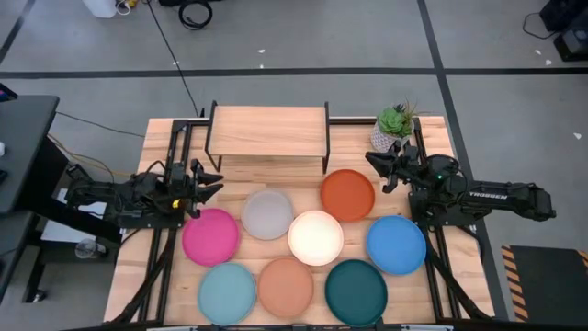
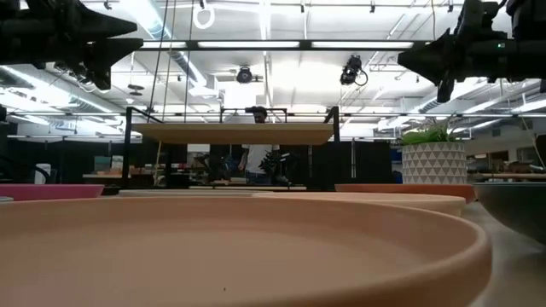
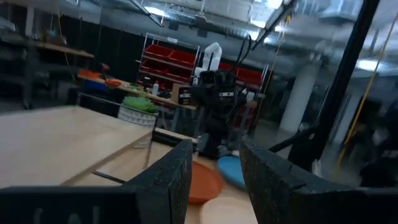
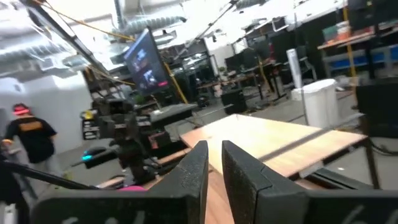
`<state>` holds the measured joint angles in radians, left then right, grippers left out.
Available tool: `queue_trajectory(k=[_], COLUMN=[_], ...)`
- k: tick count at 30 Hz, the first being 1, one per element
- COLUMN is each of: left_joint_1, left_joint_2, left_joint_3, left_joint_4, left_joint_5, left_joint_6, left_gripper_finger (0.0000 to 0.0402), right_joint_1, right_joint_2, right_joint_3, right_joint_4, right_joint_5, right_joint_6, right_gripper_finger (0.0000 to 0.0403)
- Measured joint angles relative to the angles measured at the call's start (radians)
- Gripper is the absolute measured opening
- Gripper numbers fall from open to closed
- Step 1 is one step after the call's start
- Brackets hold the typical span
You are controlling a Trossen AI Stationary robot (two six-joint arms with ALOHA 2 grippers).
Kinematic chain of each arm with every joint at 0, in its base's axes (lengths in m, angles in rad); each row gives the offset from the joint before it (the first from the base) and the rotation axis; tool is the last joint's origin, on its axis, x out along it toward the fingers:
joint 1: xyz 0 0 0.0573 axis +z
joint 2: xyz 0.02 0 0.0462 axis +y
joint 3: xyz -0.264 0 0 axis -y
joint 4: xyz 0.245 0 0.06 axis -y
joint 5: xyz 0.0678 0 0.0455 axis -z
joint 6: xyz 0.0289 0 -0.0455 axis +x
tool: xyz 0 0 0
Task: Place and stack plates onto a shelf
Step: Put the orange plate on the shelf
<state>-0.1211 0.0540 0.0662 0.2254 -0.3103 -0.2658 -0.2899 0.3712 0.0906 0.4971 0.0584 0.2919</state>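
Note:
Eight plates lie flat on the table in the high view: magenta (image 1: 210, 236), pale grey (image 1: 267, 213), orange (image 1: 347, 195), cream white (image 1: 316, 237), blue (image 1: 396, 245), light blue (image 1: 227, 292), peach (image 1: 286, 287) and dark teal (image 1: 356, 291). The shelf (image 1: 266, 129) stands on its black legs at the far edge, with nothing on its top. My left gripper (image 1: 213, 182) hovers open above the table, left of the grey plate. My right gripper (image 1: 375, 168) hovers just right of the orange plate, its fingers (image 4: 199, 165) a narrow gap apart.
A potted plant (image 1: 397, 124) stands at the far right corner beside the shelf. Black frame rails (image 1: 171, 147) run along the table's left and right sides. The peach plate (image 2: 239, 247) fills the low view's foreground. A person (image 4: 28, 137) stands in the room beyond.

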Motion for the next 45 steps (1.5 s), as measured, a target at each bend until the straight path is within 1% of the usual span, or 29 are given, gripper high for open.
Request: queue_trajectory(k=[1, 3, 6, 8, 10, 13, 15, 18, 20, 22, 25, 29, 33, 37, 41, 43, 45], left_joint_1=[0.000, 0.000, -0.001, -0.002, -0.002, -0.001, -0.001, -0.001, -0.001, -0.001, -0.001, -0.002, -0.032, -0.074, -0.085, -0.085, -0.085], left_joint_2=[0.000, 0.009, 0.031, 0.051, 0.064, 0.075, 0.083, 0.102, 0.123, 0.150, 0.199, 0.263, 0.309, 0.323, 0.325, 0.325, 0.325], left_joint_3=[0.000, -0.001, -0.001, -0.001, 0.000, 0.001, 0.013, 0.044, 0.078, 0.122, 0.182, 0.247, 0.276, 0.294, 0.297, 0.298, 0.306], left_joint_4=[0.004, 0.050, 0.144, 0.203, 0.237, 0.239, 0.215, 0.143, 0.070, -0.008, -0.125, -0.206, -0.218, -0.208, -0.146, -0.127, -0.145], left_joint_5=[0.000, 0.008, 0.128, 0.170, 0.165, 0.140, 0.124, 0.121, 0.121, 0.120, 0.121, 0.124, 0.124, 0.123, 0.086, 0.067, 0.048], left_joint_6=[-0.030, -0.031, 0.022, 0.045, 0.071, 0.128, 0.146, 0.173, 0.194, 0.212, 0.234, 0.258, 0.293, 0.330, 0.373, 0.389, 0.409], left_gripper_finger=[0.0142, 0.0142, 0.0142, 0.0142, 0.0142, 0.0142, 0.0142, 0.0142, 0.0142, 0.0142, 0.0142, 0.0142, 0.0142, 0.0142, 0.0142, 0.0142, 0.0142], right_joint_1=[-0.001, -0.001, 0.007, 0.015, 0.023, 0.028, 0.037, 0.074, 0.113, 0.159, 0.234, 0.334, 0.434, 0.531, 0.586, 0.600, 0.606], right_joint_2=[0.008, 0.038, 0.117, 0.177, 0.246, 0.359, 0.433, 0.529, 0.586, 0.631, 0.689, 0.743, 0.781, 0.814, 0.847, 0.862, 0.873], right_joint_3=[0.027, 0.101, 0.212, 0.280, 0.345, 0.421, 0.449, 0.474, 0.496, 0.520, 0.551, 0.574, 0.579, 0.579, 0.579, 0.579, 0.583], right_joint_4=[-0.041, -0.198, -0.465, -0.592, -0.727, -0.940, -1.028, -1.046, -1.060, -1.058, -1.057, -1.051, -1.053, -1.052, -1.052, -1.052, -1.050], right_joint_5=[-0.022, -0.069, -0.082, -0.076, -0.062, -0.032, -0.053, -0.100, -0.100, -0.067, 0.014, 0.095, 0.138, 0.195, 0.249, 0.243, 0.226], right_joint_6=[0.000, -0.021, -0.061, -0.061, -0.050, -0.035, -0.058, -0.072, -0.074, -0.067, -0.025, 0.045, 0.103, 0.132, 0.087, 0.048, 0.037], right_gripper_finger=[0.0051, 0.0045, 0.0033, 0.0025, 0.0020, 0.0016, 0.0017, 0.0022, 0.0027, 0.0030, 0.0032, 0.0032, 0.0032, 0.0032, 0.0033, 0.0040, 0.0056])
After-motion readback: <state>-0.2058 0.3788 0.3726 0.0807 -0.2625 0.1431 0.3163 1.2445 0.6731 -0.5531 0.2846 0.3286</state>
